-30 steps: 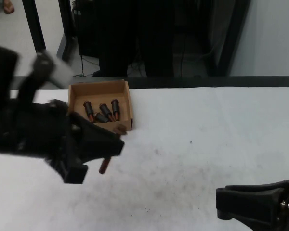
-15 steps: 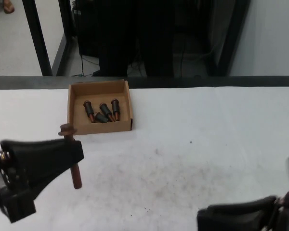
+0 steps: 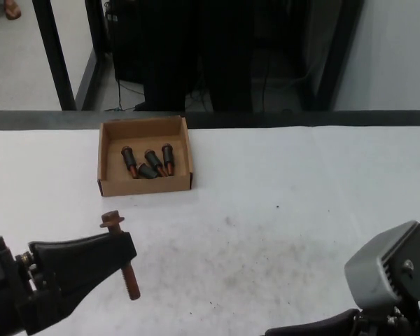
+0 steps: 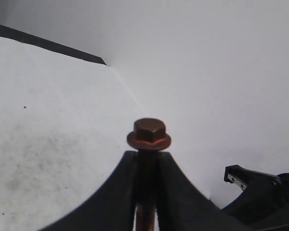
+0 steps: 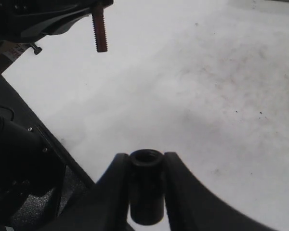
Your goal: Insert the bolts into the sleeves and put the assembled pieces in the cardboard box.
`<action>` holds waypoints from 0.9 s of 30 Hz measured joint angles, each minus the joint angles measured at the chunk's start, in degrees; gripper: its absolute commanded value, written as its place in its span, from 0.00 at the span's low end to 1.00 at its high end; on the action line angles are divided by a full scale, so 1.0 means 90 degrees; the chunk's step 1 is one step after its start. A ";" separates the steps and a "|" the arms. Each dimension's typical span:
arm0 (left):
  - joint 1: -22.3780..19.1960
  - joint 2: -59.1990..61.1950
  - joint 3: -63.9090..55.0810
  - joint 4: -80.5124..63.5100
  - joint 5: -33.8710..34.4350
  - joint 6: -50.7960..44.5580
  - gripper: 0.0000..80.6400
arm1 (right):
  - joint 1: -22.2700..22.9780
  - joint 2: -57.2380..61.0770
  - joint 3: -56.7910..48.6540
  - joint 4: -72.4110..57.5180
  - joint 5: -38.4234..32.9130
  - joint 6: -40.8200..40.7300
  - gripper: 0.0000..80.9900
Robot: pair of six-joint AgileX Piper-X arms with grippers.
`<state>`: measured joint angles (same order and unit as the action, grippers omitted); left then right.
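resting in the far-left cardboard box point(image 3: 145, 187), four assembled pieces point(image 3: 148, 162) are seen — one is left: a bolt point(image 4: 148, 139) is clamped by the left gripper point(image 4: 147, 161) near left, a sleeve point(image 5: 146, 187) by the right gripper point(image 5: 147, 161), not yet joined.

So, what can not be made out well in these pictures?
- Left wrist view: threaded shank of the bolt, hidden by the left gripper and the bottom edge.
- Right wrist view: inside of the sleeve, too dark.
- High view: pieces in the cardboard box, too small to judge their fit.
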<state>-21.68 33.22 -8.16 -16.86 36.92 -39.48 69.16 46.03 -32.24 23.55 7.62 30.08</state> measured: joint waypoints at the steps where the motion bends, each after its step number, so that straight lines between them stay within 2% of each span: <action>1: 0.0000 0.0048 0.0000 -0.0030 0.0033 -0.0016 0.01 | 0.0000 0.0000 0.0000 0.0000 0.0000 0.0000 0.00; 7: 0.0000 0.0268 0.0000 -0.0255 0.0183 -0.0044 0.01 | 0.0000 0.0068 0.0000 0.0000 -0.0065 0.0013 0.00; 15: 0.0000 0.0799 0.0000 -0.1250 0.0901 -0.0467 0.01 | 0.0000 0.0846 -0.0092 -0.0049 -0.0674 0.0079 0.00; 27: 0.0000 0.1213 0.0000 -0.1709 0.1011 -0.0579 0.01 | 0.0000 0.1088 -0.0155 -0.0427 -0.0740 0.0038 0.00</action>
<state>-21.68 44.14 -8.16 -32.24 46.02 -44.69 69.16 55.82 -33.64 19.71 0.96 30.42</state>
